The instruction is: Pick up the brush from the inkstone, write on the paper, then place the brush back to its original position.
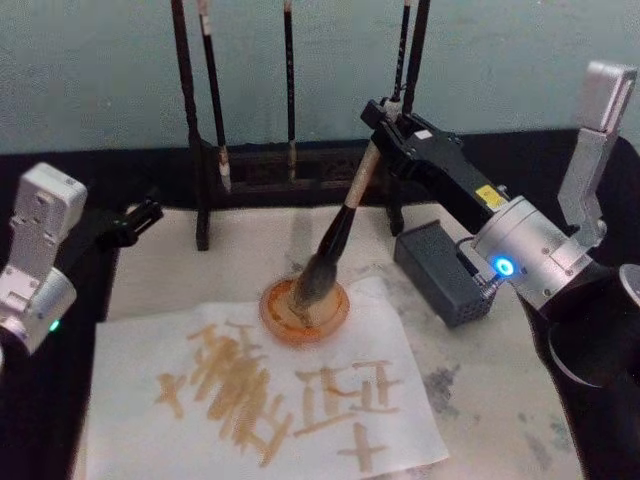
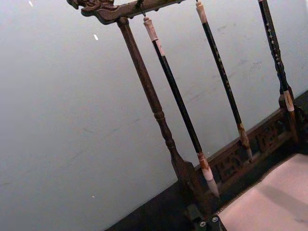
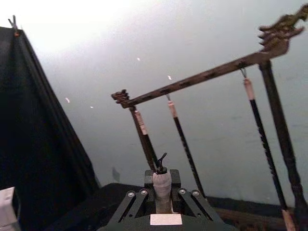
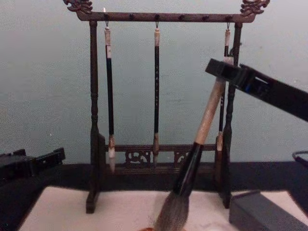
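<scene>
The brush (image 1: pixel 340 230), right gripper (image 1: pixel 376 128) fingers clenched on it, touches an orange dish (image 1: pixel 273 320) in head view.

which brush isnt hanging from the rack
The thick beige-handled brush, clamped by the right gripper, tilted; the three slim black brushes hang from the rack.

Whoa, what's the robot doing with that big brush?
The right gripper holds the brush near its top, with its jaws shut on the pale handle. The brush leans, and its bristles are down in a small orange dish at the far edge of the paper. The paper has orange-brown strokes on it. A dark grey box lies to the right of the dish. The left gripper hangs idle off to the left.
</scene>
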Available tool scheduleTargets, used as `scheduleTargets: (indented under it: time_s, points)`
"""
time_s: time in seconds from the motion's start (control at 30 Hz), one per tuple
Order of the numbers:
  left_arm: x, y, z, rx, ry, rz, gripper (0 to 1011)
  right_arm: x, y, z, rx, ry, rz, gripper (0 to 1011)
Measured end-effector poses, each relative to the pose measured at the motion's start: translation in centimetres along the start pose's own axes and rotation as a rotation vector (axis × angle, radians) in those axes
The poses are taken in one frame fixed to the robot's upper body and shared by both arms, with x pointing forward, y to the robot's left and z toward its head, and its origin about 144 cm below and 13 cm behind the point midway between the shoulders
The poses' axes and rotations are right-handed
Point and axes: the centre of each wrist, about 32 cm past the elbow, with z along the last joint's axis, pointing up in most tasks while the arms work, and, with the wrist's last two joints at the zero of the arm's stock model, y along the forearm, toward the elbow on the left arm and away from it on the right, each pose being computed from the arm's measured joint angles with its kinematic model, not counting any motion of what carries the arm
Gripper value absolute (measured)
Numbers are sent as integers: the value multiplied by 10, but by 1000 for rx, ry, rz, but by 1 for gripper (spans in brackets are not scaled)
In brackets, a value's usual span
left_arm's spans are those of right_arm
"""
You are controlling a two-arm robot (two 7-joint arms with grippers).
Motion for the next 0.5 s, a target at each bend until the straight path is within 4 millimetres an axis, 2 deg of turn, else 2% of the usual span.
scheduleTargets:
  time_s: [0.5]
  points:
    - [0,0,0,0,0,0,1002,13,3,-14,12,23,-45,203]
